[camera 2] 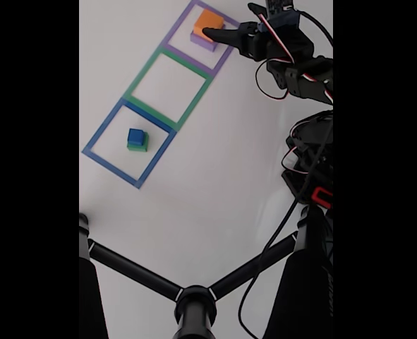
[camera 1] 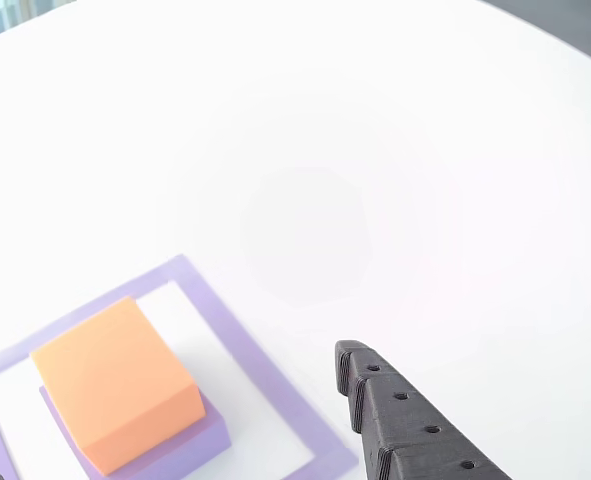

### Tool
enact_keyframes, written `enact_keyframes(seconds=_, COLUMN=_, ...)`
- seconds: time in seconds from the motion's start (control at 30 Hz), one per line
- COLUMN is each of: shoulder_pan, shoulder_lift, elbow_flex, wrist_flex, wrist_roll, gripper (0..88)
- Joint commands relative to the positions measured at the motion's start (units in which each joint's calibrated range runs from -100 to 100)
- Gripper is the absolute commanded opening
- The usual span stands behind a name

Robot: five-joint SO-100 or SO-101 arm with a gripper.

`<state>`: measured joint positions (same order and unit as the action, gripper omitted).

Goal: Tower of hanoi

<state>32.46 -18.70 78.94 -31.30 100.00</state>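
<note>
An orange block [camera 1: 115,385] sits on a purple block [camera 1: 180,450] inside the purple taped outline [camera 1: 245,350]. In the fixed view this orange block [camera 2: 209,19] and purple block [camera 2: 202,42] lie at the top. A blue block [camera 2: 136,135] rests on a green block [camera 2: 138,147] in the blue taped square [camera 2: 99,141]. My gripper [camera 2: 226,25] hovers open at the orange block. One black ridged finger [camera 1: 405,420] stands to the block's right, and a dark sliver of the other finger shows at the left edge. Nothing is held.
The green taped square [camera 2: 143,72] lies between the other two with nothing in it. The arm's body and cables [camera 2: 310,141] stand at the right. A black forked stand [camera 2: 194,304] crosses the bottom of the fixed view. White table [camera 1: 375,150] stretches beyond the outline.
</note>
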Motion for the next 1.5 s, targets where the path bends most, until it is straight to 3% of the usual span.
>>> enact_keyframes(seconds=0.0, shoulder_pan=-1.11, shoulder_lift=6.79, elbow_flex=-1.48, wrist_flex=-9.19, wrist_roll=0.00, gripper=44.4)
enact_keyframes(seconds=0.47, shoulder_pan=-3.89, shoulder_lift=26.01, elbow_flex=-10.94, wrist_flex=-22.47, wrist_roll=0.00, gripper=43.7)
enact_keyframes(seconds=1.47, shoulder_pan=-6.96, shoulder_lift=33.60, elbow_flex=-13.67, wrist_flex=-25.95, wrist_roll=0.00, gripper=42.6)
